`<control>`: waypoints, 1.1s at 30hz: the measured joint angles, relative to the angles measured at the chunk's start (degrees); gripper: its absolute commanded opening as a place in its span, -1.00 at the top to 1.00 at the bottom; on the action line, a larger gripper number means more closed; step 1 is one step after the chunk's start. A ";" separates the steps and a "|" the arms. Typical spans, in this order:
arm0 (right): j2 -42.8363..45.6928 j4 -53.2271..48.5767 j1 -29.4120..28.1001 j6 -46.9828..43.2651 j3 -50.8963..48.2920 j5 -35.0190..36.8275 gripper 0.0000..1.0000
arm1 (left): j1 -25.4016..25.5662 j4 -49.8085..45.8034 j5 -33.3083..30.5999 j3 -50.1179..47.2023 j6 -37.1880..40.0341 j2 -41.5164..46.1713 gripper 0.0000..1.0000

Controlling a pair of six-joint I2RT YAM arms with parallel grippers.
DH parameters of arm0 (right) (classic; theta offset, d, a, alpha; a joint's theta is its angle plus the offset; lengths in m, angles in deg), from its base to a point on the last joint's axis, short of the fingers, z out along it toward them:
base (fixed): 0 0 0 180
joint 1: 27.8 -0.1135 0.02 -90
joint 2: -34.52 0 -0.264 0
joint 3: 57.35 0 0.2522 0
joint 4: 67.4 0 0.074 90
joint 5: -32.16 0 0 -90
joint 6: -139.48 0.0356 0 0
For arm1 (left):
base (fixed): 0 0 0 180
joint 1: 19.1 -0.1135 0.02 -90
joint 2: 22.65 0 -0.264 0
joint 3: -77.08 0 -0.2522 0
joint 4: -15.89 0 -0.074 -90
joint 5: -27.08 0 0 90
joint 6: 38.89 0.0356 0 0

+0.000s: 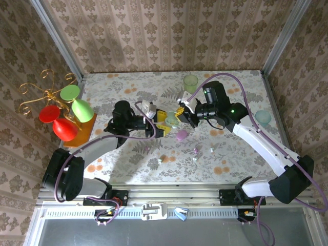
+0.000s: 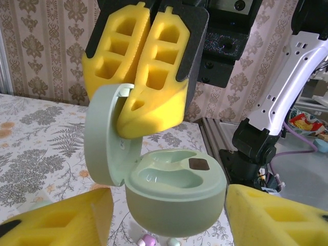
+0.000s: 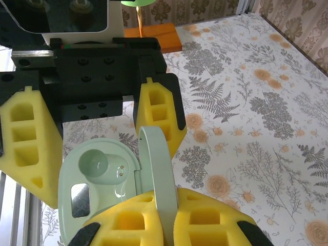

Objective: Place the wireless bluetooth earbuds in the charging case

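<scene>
The mint charging case point(image 2: 177, 195) stands open between both grippers, its two wells empty. Its lid point(image 3: 156, 169) is upright, and my right gripper point(image 3: 171, 215) is shut on the lid's edge. My left gripper point(image 2: 169, 207) is open, its yellow fingers point(image 2: 56, 218) on either side of the case base with a gap on the left. A pink earbud point(image 2: 147, 239) and a mint one point(image 2: 173, 242) lie on the cloth just under the case. From above, the case point(image 1: 171, 120) is over mid-table and loose earbuds point(image 1: 196, 150) lie nearer the front. The base is held up clear of the cloth.
A pink case point(image 1: 181, 135) lies just in front of the grippers. A gold stand with red and green cups point(image 1: 64, 110) rises at the left. A green cup point(image 1: 190, 81) is at the back, a teal cup point(image 1: 263, 117) at the right. Papered walls enclose the table.
</scene>
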 measured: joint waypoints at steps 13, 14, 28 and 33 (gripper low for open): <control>0.00 0.00 -0.66 -0.17 0.00 0.96 1.00 | 0.07 0.02 0.17 0.09 -0.83 -0.46 -0.10; 0.00 -0.02 -0.66 -0.17 0.00 1.01 1.00 | 0.07 0.00 0.17 0.09 -0.85 -0.46 -0.06; -0.07 0.00 -0.85 -0.20 0.00 1.53 1.00 | 0.11 0.13 0.20 0.22 -1.20 -0.81 -0.08; -0.07 0.00 -0.85 -0.20 0.00 1.62 1.00 | 0.11 0.24 0.44 0.31 -1.25 -0.83 0.02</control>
